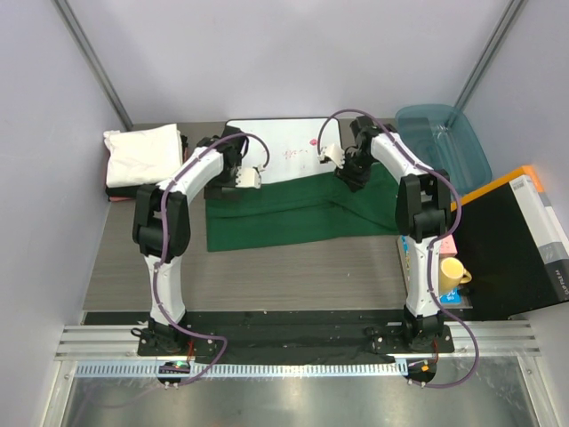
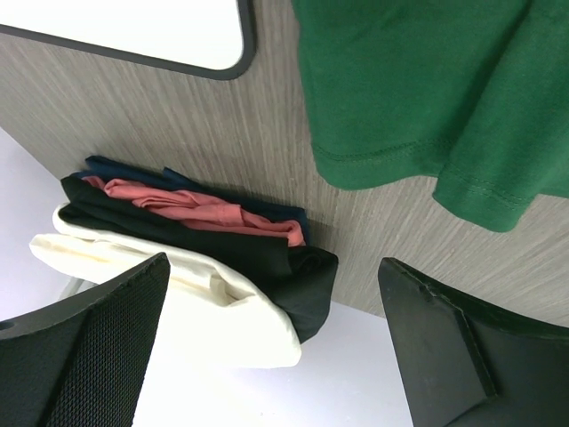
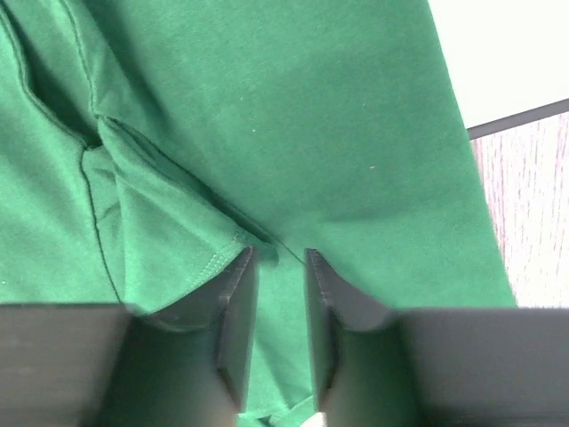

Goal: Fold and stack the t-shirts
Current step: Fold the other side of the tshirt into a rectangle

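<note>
Right gripper stands with its jaws drawn narrow, tips down on the green t-shirt. Green cloth shows in the slit between the fingers and a hemmed fold runs up to one of them, but I cannot tell whether any cloth is actually pinched. From above, this gripper is at the shirt's far edge, right of the middle, where the cloth laps onto the white board. The board, black-rimmed, lies flat on the desk behind the shirt, partly covered by it.

The shirt itself is spread across the middle of the desk, its right side rumpled under the right arm, which crosses over it.

The left gripper is spread wide with nothing between its fingers. It hangs above the bare desk by the shirt's far left corner, just clear of the hem.

Off to the left, in the far corner against the wall, sits the stack of folded t-shirts: a white t-shirt on top, a black t-shirt under it, then a coral piece and a navy piece. It is apart from the green shirt, with a strip of desk between them.

A teal tub fills the far right corner, close to the right arm's elbow. A black box lies at the right edge, with a yellow mug beside it.
</note>
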